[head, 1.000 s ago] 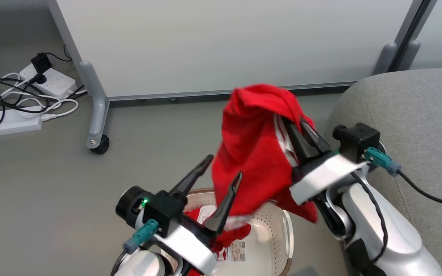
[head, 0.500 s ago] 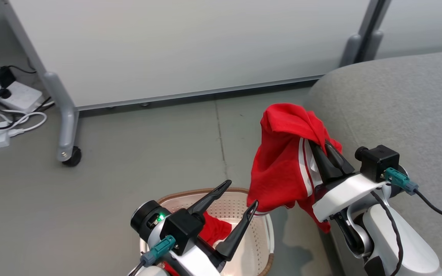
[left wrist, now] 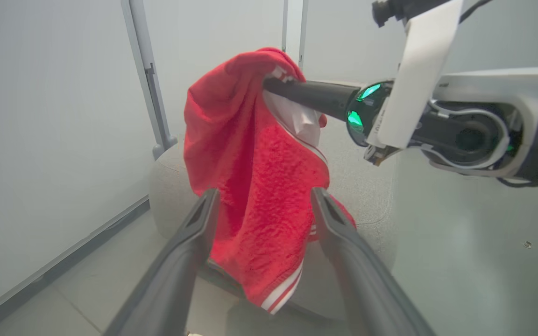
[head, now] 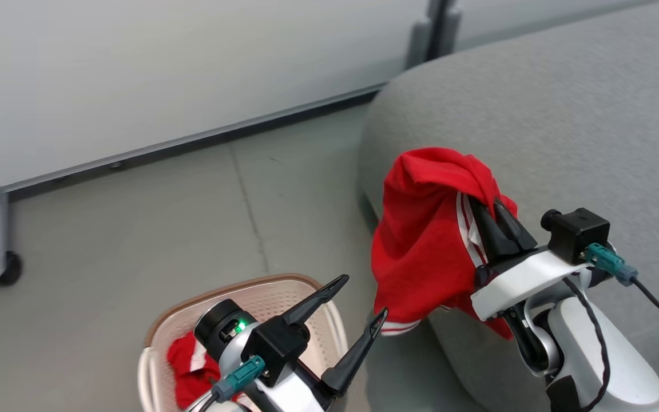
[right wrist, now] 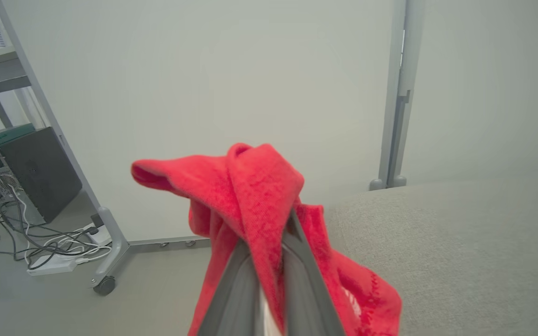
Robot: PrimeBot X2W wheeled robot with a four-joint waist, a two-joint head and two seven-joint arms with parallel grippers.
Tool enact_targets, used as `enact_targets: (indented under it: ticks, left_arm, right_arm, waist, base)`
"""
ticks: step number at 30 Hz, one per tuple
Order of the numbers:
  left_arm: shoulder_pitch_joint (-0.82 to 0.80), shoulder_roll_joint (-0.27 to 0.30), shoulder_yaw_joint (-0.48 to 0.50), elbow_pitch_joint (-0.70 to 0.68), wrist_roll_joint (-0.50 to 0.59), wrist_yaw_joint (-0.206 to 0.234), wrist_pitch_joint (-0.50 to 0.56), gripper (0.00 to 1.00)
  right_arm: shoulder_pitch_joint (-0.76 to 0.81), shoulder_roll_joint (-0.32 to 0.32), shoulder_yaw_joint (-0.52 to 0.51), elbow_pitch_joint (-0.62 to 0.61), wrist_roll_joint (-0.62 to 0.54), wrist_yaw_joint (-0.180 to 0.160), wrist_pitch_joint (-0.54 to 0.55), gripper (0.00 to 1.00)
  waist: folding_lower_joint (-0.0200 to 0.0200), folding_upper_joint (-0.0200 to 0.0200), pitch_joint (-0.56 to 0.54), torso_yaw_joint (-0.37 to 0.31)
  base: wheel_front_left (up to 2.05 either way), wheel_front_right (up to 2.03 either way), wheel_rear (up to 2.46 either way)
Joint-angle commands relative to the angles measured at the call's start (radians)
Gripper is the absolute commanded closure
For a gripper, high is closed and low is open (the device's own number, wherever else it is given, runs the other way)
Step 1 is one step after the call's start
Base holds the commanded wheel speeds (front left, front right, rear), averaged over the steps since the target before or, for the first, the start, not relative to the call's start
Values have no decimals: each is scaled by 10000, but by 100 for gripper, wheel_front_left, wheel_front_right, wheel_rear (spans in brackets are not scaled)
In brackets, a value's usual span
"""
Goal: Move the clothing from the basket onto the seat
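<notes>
The soft bright red garment with white-striped trim (head: 421, 229) hangs pinched in my shut right jaws, held high to clear the rounded front edge of the large grey fabric sofa (head: 564, 114). Its red twin (head: 183, 366) lies in the cream perforated basket (head: 249, 300) below my empty, wide-open left jaws. A second ago the held one hung over the basket.

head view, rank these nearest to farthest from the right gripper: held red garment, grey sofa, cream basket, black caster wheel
1. Bright red garment with white stripes, clamped in the right gripper.
2. Grey fabric sofa, close by on the right.
3. Cream perforated plastic basket, lower left.
4. Black caster wheel, far left.
</notes>
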Motion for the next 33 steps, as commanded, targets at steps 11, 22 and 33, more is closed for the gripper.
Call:
enact_targets:
  ticks: [11,22,33]
  left_arm:
    - [-291,329,-28,-357,117,52,351,0]
    - [-817,522,-1,-586,221,2,694,0]
    - [-2309,586,104,-1066,684,-102,1042,0]
  right_arm:
    - [39,39,-754,-205,-56,3,-172,100]
    - [-892,-124,-1929,-104,176,2,-291,100]
    - [-3386,-936,-3720,333,377,3,-307,100]
  waist:
    - [0,-1,904,-2118]
    - [0,-1,1636,-2340]
    - [0,-1,3198,-1519]
  base:
    - [0,0,0]
    - [0,0,0]
    - [0,0,0]
